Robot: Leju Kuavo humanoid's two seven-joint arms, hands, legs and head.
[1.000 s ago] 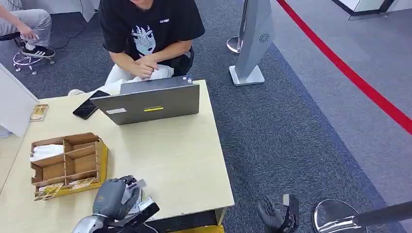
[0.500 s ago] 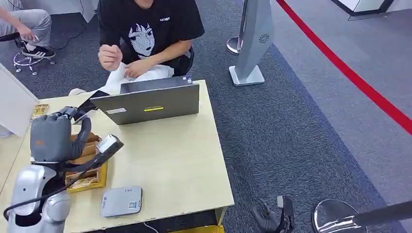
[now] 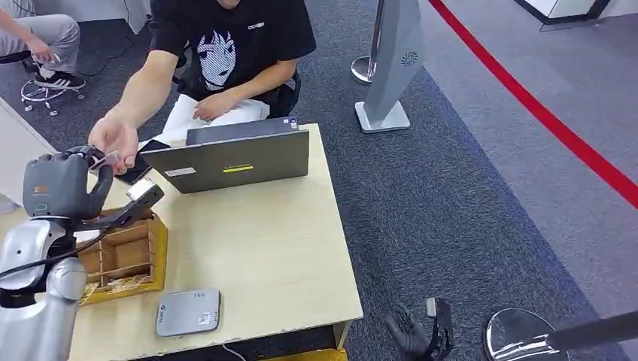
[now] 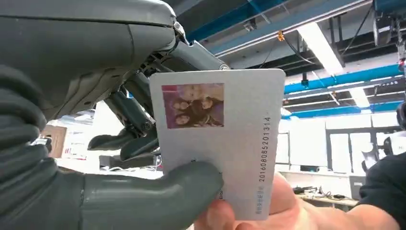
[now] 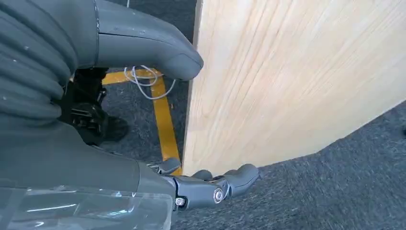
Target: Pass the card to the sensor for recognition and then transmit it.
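While the person's hand (image 3: 114, 139) reaches over the counter (image 3: 271, 248) and closes on the card (image 4: 222, 139), the handover seems to be the step in hand; the left robot hand (image 3: 60, 188) should hold steady and loosen its grip only once the person clearly has it. That left robot hand, raised beyond the cardboard organizer (image 3: 120, 252) and well apart from the card reader (image 3: 188, 311), pinches the card between thumb and fingers. The right robot hand (image 3: 418, 335) hangs beside the counter, holding nothing, fingers loosely apart.
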